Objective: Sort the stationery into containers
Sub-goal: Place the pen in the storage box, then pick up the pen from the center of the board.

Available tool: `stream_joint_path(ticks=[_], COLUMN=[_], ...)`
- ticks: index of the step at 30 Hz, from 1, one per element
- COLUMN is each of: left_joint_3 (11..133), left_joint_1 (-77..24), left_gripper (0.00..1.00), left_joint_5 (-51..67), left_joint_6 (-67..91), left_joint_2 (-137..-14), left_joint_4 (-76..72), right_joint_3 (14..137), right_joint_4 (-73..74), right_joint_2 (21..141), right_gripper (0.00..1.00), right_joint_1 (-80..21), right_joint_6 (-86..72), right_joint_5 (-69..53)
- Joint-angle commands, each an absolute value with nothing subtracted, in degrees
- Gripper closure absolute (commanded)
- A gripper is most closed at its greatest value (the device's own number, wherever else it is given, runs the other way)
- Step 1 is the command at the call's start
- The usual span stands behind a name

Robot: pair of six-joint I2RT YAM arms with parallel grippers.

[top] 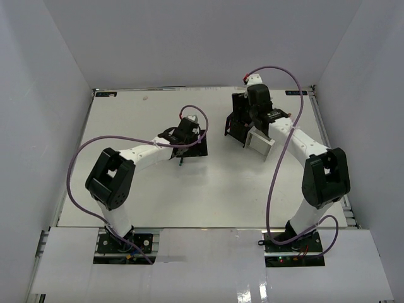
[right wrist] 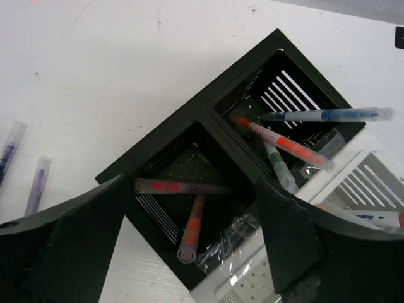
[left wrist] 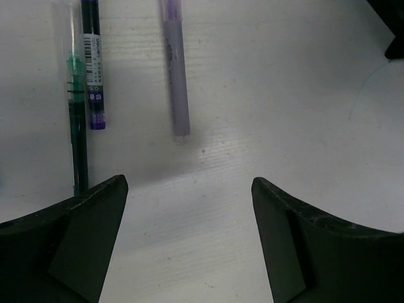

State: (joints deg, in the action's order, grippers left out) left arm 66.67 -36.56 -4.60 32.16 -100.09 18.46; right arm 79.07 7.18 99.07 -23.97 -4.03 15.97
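**Setting.** A flat white tabletop (top: pixel 158 196) is enclosed by plain white walls (top: pixel 38 95), and both arms reach out from the near edge.

**Left arm.** The left gripper (left wrist: pixel 189 202) hangs low over the middle of the table. Its jaws are spread wide with nothing between them. Ahead of it three pens lie flat on the surface, roughly parallel:
- a clear-barrelled pen with green ink (left wrist: pixel 77 126);
- just beside it, a dark purple pen with a barcode label (left wrist: pixel 93 69);
- apart to their right, a pale lilac pen (left wrist: pixel 175 69) (its outline is blurred).

**Right arm.** The right gripper (right wrist: pixel 190 196) hangs above the black slotted plastic box (right wrist: pixel 189 117) at the far right of the table. Its jaws also stand apart and hold nothing.

**Black box.** The box has two compartments.
- The compartment under the fingers holds an orange-banded clear marker (right wrist: pixel 183 187) lying across it and a second orange marker (right wrist: pixel 192 230) leaning on end.
- The other compartment holds a red-orange marker (right wrist: pixel 287 145) and a green-tipped marker (right wrist: pixel 278 165), both tilted.
- A blue marker (right wrist: pixel 328 115) rests across that compartment's rim.

**White box.** The white slotted plastic box (right wrist: pixel 363 180) stands against the black one, and its contents are mostly hidden behind a finger.

**Loose items.** Two purple pens (right wrist: pixel 38 183) lie on the table to the left of the black box in the right wrist view.
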Motion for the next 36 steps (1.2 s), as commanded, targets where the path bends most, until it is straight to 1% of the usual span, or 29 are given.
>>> stream_joint_path(ticks=[1, 3, 4, 7, 12, 19, 24, 25, 27, 31, 32, 34, 35, 36], left_joint_3=[69.78, 70.48, 71.36, 73.29, 76.72, 81.56, 85.07, 85.43, 86.22, 86.22, 86.05, 85.35, 85.08, 84.64], left_joint_1=[-36.65, -36.65, -36.74, -36.74, -36.91, -36.91, -36.91, -37.00, -37.18, -38.49, -38.67, -39.37, -39.55, -39.81], left_gripper=[0.10, 0.12, 0.15, 0.22, 0.28, 0.33, 0.38, 0.42, 0.44, 0.58, 0.65, 0.72, 0.79, 0.83], left_joint_5=[-7.11, -8.35, -9.05, -9.58, -10.90, -13.35, -14.24, -14.41, -14.59, -15.29, -15.03, -14.77, -14.50, -14.41], left_joint_6=[33.49, 33.66, 33.49, 33.40, 32.61, 30.59, 30.23, 29.97, 29.53, 28.65, 28.65, 28.65, 28.74, 28.91], left_joint_2=[-102.03, -103.79, -104.41, -106.61, -110.20, -115.56, -118.65, -119.00, -120.06, -121.02, -121.03, -120.68, -119.98, -119.27], left_joint_4=[21.36, 22.06, 22.50, 23.29, 23.82, 25.22, 27.16, 27.68, 28.12, 28.65, 28.74, 28.74, 28.74, 28.65], right_joint_3=[78.23, 76.56, 75.86, 72.52, 66.20, 61.35, 60.29, 60.21, 59.94, 60.12, 60.29, 60.38, 60.47, 60.47], right_joint_4=[5.62, 6.32, 6.59, 7.03, 7.12, 8.26, 8.26, 8.26, 8.26, 8.26, 8.26, 8.35, 8.44, 8.44], right_joint_2=[91.51, 87.82, 85.37, 80.09, 72.62, 68.47, 67.24, 66.98, 66.80, 66.80, 66.80, 66.88, 67.06, 67.15], right_gripper=[0.11, 0.07, 0.05, 0.04, 0.03, 0.03, 0.03, 0.03, 0.03, 0.03, 0.03, 0.03, 0.03, 0.03], right_joint_1=[-23.73, -23.73, -23.73, -23.64, -23.73, -23.73, -23.64, -23.64, -23.64, -23.64, -23.73, -23.64, -23.73, -23.73], right_joint_6=[-4.13, -4.30, -4.39, -4.66, -5.18, -5.80, -6.15, -6.15, -6.33, -6.42, -6.50, -6.42, -6.59, -6.68], right_joint_5=[16.35, 15.73, 15.65, 15.30, 14.77, 14.33, 13.80, 13.71, 13.54, 12.22, 11.87, 10.90, 10.03, 9.32])
